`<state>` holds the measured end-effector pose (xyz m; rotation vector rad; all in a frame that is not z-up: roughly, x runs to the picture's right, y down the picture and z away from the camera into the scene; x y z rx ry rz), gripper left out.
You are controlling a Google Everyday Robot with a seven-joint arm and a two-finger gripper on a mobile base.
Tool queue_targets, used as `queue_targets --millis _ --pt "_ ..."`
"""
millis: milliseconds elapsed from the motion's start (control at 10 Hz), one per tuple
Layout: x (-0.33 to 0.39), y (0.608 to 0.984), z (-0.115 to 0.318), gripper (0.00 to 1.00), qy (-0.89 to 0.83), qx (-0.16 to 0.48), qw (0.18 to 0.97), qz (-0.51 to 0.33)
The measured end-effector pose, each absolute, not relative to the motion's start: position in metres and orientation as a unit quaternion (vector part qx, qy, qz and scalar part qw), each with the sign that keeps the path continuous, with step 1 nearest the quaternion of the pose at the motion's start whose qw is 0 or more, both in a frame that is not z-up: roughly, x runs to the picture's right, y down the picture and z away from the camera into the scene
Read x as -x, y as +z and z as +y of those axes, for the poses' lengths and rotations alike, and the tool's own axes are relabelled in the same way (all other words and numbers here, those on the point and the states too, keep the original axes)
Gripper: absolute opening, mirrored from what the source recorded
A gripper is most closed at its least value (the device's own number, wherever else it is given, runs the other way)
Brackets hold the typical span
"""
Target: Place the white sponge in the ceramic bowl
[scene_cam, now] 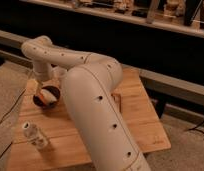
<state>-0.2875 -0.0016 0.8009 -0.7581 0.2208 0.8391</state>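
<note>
Currently, my gripper positioned at far left of wooden table, directly over ceramic bowl. Jaw state: cannot tell, hidden behind own arm. Pale patch inside bowl judged white sponge, whether at my jaws or free below them unclear; long axis unreadable. Bowl holds nothing else visible. Clear bottle stands near front-left edge, apart from bowl. Judgement: placement near complete.

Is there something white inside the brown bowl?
Yes, a pale white sponge is inside the ceramic bowl, though whether at the jaws or free below the gripper is unclear, at the table's left end.
</note>
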Motion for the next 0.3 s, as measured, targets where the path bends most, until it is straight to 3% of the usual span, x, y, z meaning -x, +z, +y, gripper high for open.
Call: queue_targets --millis 300 --pt "0.2727 0.7927 -0.0035 0.80 0.400 0.353 0.834 0.140"
